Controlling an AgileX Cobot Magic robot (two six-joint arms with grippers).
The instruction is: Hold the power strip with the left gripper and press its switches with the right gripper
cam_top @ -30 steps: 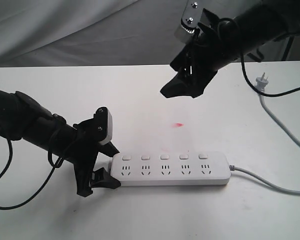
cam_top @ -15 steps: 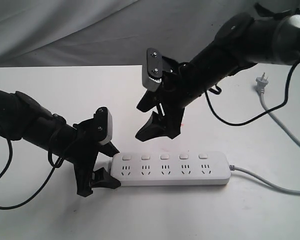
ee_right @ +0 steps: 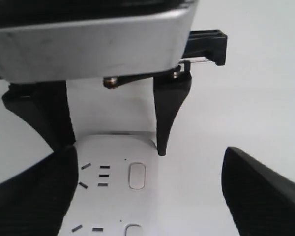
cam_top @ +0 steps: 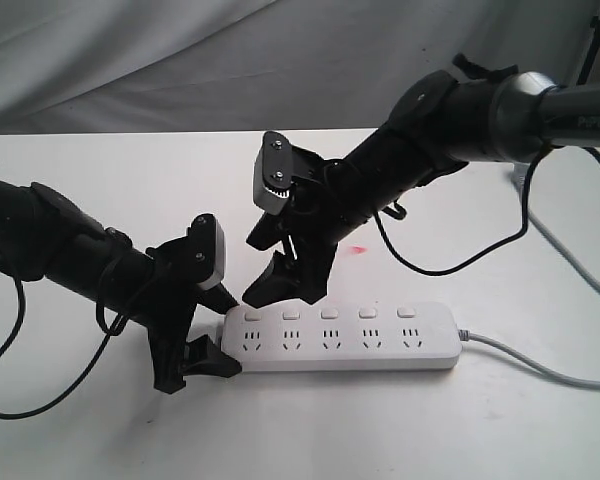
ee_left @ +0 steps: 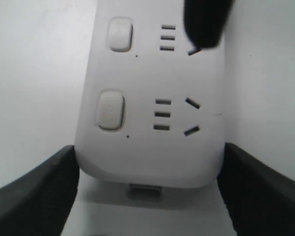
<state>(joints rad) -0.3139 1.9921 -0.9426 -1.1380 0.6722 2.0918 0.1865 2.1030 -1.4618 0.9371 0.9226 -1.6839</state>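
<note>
The white power strip point(cam_top: 340, 340) lies flat on the table with its switches point(cam_top: 329, 313) in a row along the far side. My left gripper point(cam_top: 216, 335) is shut on its left end, one black finger against each long side point(ee_left: 64, 172). My right gripper point(cam_top: 280, 292) hangs open just above the same end, its fingers well apart. In the right wrist view the end switch point(ee_right: 137, 175) lies between its fingers point(ee_right: 246, 182), and one finger overlaps the socket side of the strip point(ee_right: 113, 206). That dark finger point(ee_left: 206, 22) shows over the second socket in the left wrist view.
The strip's grey cord point(cam_top: 540, 365) runs off to the right along the table point(cam_top: 400, 430). More cable point(cam_top: 580, 270) lies at the right edge. A small red mark point(cam_top: 357, 248) sits on the table behind the strip. A grey cloth backdrop point(cam_top: 180, 60) hangs behind.
My right arm has swung down and to the left, from high above the table's back right to just over the strip's left end. The left gripper and the strip have not moved.
</note>
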